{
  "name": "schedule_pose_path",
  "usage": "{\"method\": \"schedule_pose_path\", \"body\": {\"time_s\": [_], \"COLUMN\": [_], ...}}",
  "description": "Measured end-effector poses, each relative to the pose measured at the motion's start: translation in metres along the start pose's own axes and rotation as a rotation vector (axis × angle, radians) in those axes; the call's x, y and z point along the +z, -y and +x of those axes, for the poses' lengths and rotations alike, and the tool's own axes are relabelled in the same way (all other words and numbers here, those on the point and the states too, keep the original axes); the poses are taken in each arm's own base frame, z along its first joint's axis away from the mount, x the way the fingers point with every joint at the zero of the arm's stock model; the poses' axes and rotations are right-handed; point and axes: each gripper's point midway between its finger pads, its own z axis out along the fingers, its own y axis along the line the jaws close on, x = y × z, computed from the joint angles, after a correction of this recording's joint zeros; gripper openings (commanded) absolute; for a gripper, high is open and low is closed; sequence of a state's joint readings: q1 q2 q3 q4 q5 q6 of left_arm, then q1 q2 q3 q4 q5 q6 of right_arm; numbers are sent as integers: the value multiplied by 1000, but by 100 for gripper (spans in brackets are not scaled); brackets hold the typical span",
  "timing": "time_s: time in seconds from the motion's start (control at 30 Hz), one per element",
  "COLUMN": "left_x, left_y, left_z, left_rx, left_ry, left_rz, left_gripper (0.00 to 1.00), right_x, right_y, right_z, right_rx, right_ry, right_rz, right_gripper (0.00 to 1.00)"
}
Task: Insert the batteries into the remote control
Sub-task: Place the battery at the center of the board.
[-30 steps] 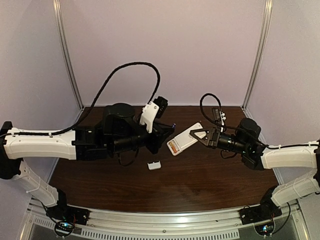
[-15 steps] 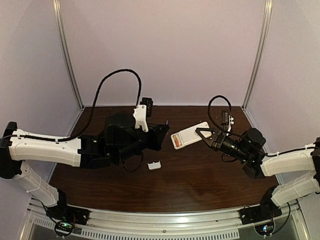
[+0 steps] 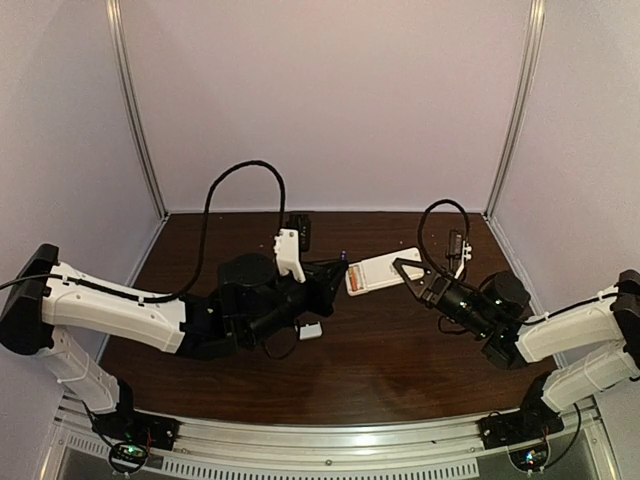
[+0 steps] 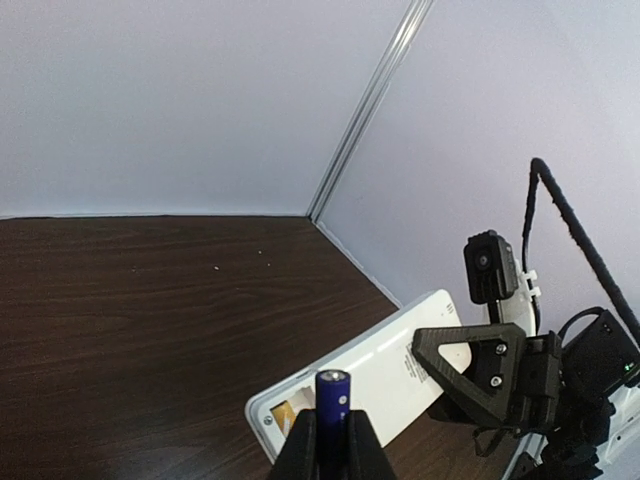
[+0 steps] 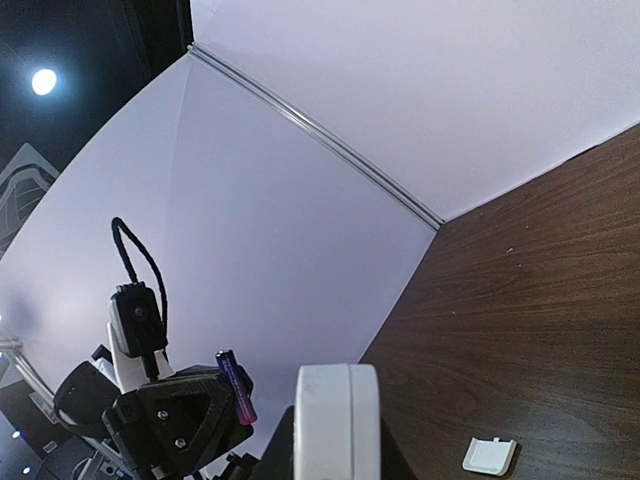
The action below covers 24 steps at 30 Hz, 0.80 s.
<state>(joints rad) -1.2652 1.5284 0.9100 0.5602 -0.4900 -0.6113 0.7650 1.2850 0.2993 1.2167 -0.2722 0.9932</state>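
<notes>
Above the desk (image 3: 400, 350), the right tool (image 3: 402, 270) grips the remote control (image 3: 372, 272), apparently offering its bay (image 4: 280, 418) to the purple battery (image 4: 332, 392) pinched by the left tool (image 4: 332, 440).

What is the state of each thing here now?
Remote: gripped by right gripper, battery compartment uncovered.
Orange battery: seated in that compartment.
Purple battery: gripped by left gripper, not yet loaded.
Cover: off, lying on table.
</notes>
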Motion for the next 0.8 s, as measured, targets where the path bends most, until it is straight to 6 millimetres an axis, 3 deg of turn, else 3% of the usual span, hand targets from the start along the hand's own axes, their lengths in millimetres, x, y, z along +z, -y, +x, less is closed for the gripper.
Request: {"method": "schedule_pose_path", "body": {"time_s": [0.27,0.5,0.63,0.8], "left_x": [14,11,-2,-12], "left_y": [3,12,-9,-52], "left_z": [9,4,10,25], "left_rx": [4,63,0,-213], "left_ry": [-26,-30,-49,-83], "left_rz": [-18,25,-6,-150], "left_gripper": [0,0,0,0], "right_x": [3,5,1,-16], "right_y": [30,22,8,-10], "right_z": [18,14,5,-21], "right_rx": [42,87,94,35], "right_ry": [-10,-2,15,77], "right_rz": [79,56,37,71], "right_gripper": [0,0,0,0]}}
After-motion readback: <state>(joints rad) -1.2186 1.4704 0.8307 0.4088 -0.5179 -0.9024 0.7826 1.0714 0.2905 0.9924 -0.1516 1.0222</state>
